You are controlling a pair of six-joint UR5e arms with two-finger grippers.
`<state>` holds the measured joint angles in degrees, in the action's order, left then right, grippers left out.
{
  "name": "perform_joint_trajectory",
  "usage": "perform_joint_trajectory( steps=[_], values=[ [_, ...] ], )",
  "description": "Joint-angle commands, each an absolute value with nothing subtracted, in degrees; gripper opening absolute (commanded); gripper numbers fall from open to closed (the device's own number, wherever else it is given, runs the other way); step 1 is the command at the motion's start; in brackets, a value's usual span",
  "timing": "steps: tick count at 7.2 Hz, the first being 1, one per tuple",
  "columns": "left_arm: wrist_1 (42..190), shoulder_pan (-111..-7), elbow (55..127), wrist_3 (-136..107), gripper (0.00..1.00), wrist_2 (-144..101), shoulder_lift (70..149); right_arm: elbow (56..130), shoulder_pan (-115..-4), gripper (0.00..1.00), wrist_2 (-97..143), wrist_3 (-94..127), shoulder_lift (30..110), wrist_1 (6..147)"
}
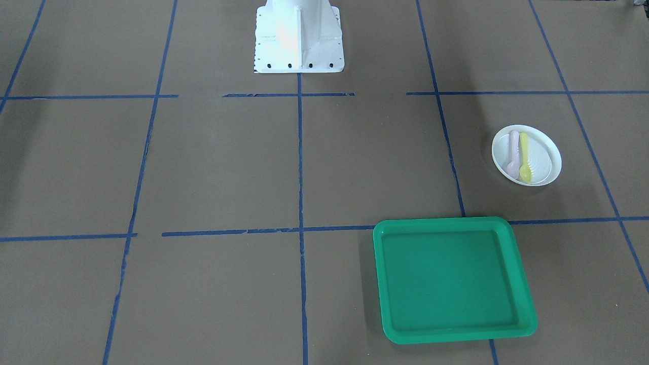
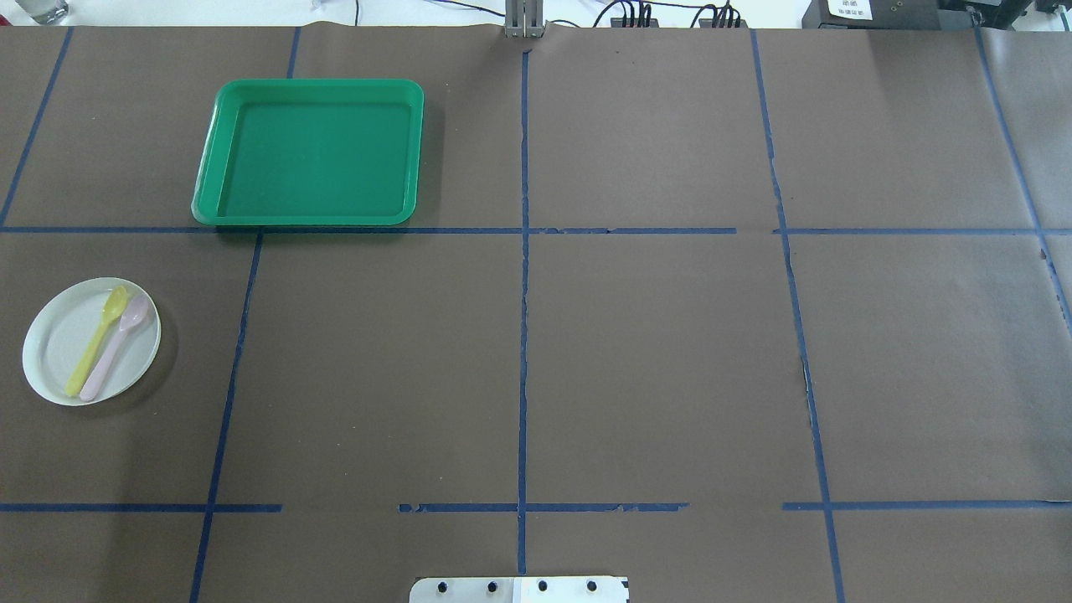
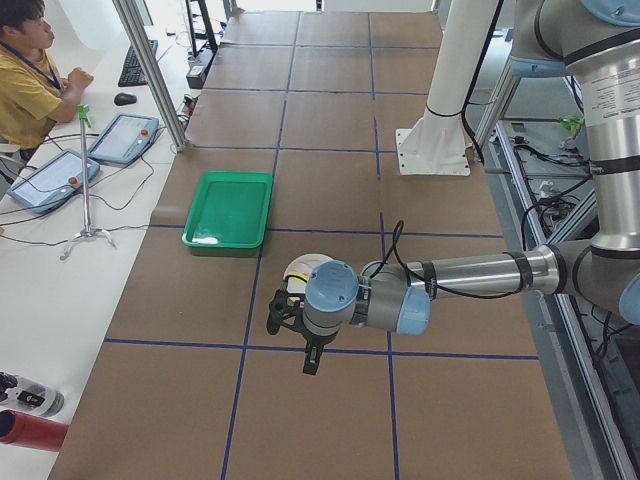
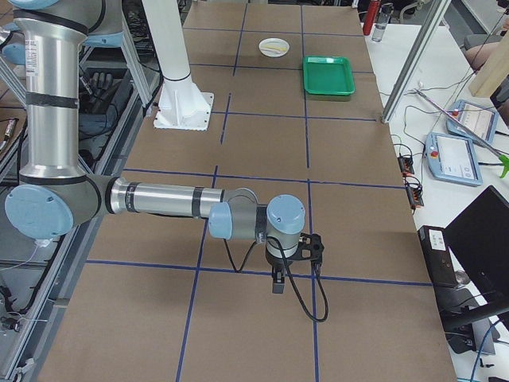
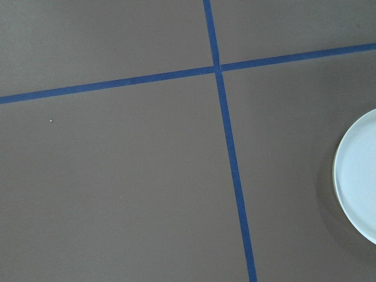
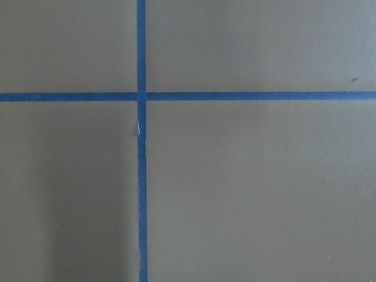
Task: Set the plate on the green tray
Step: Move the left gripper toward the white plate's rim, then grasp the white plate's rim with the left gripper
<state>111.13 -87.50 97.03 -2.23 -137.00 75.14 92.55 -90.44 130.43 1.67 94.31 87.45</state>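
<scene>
Overhead exterior view: the plate (image 2: pixel 59 352) lies flat on the brown counter (image 2: pixel 653 360). It is close to the counter's left edge, about midway between the near and far edges. Two spoons lie in it side by side, a yellow spoon (image 2: pixel 95 345) and a pink spoon (image 2: pixel 115 347), with their bowls toward the far edge.

The tray (image 2: pixel 310 151) sits flat by the far edge, left of the middle. Plate and tray are apart, with a blue tape line (image 2: pixel 126 229) running between them. The plate is on the robot's side of that line.

The left pincer (image 3: pixel 280 315) hangs above the counter near its left edge, just beside the plate, and hides part of the plate in the exterior left view. It shows only in that side view, so I cannot tell whether it is released or clenched. The left wrist view looks down on a crossing of tape lines, with the plate's rim at its right edge.

The right pincer (image 4: pixel 314 245) hangs above the counter toward the right edge, well apart from plate and tray. It too shows only from the side, so I cannot tell its state.
</scene>
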Motion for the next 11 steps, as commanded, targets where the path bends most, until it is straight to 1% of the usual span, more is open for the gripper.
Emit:
perform_joint_trajectory(
  steps=[1,2,3,4,5,6,8,9,10,11],
  values=[
    [121.8,-76.8,94.2,-17.1,1.0,-136.8,77.3,92.5,-90.4,1.0,130.4,1.7,94.3,87.5],
    [126.9,-72.6,89.3,-21.1,1.0,-137.0,80.3,92.5,-90.4,1.0,130.4,1.7,94.3,87.5],
    [128.0,-69.8,85.0,-27.0,1.0,-137.0,84.6,92.5,-90.4,1.0,130.4,1.7,94.3,87.5],
    [128.1,-65.8,84.2,-31.9,1.0,-136.6,86.5,92.5,-90.4,1.0,130.4,1.7,94.3,87.5],
    [128.3,-64.4,83.1,-32.2,1.0,-136.6,87.4,92.5,-90.4,1.0,130.4,1.7,94.3,87.5],
    [128.3,-62.9,83.0,-32.3,0.98,-136.6,87.5,92.5,-90.4,1.0,130.4,1.7,94.3,87.5],
    [128.4,-61.7,81.4,-32.3,0.84,-136.4,87.8,92.5,-90.4,1.0,130.4,1.7,94.3,87.5],
    [128.4,-61.7,80.3,-32.2,0.75,-136.4,87.8,92.5,-90.4,1.0,130.4,1.7,94.3,87.5],
    [128.4,-61.7,80.3,-32.2,0.41,-136.4,87.8,92.5,-90.4,1.0,130.4,1.7,94.3,87.5],
    [128.4,-61.7,80.4,-32.1,0.0,-136.4,87.8,92.5,-90.4,1.0,130.4,1.7,94.3,87.5]
  ],
)
